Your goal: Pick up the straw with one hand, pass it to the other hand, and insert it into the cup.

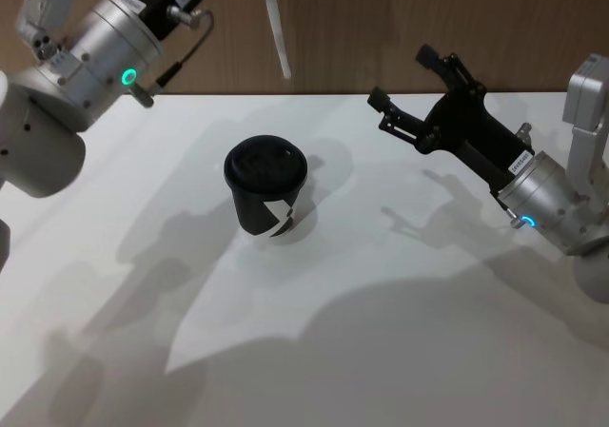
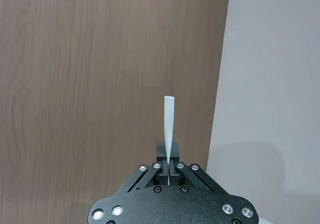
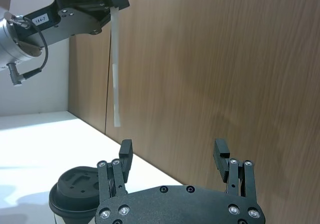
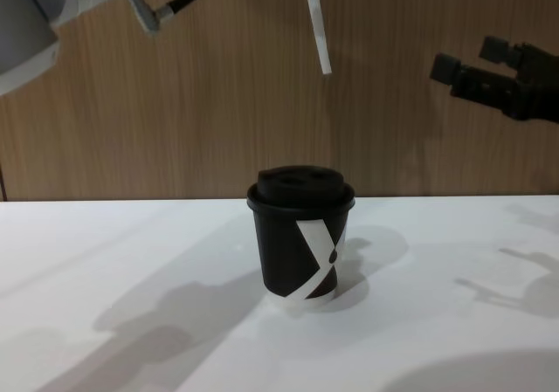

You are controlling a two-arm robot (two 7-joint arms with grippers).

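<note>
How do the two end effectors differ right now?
The left end effector is shut on the straw, held high near the wood wall; the right end effector is open and holds nothing. The left one's ring glows green, the right one's blue. Both are black and raised off the table, above the cup.

left hand [image 2: 168,176] raised and clamped, right hand [image 3: 174,156] spread

White table [image 1: 400,351], matte surface, far edge against a wood-grain wall [image 1: 381,28]. One item on it: the cup [image 1: 266,195], black paper with white X-like mark, white base rim, black lid on. Upright, left of centre, toward the far side. Arm shadows fall across the tabletop.
</note>
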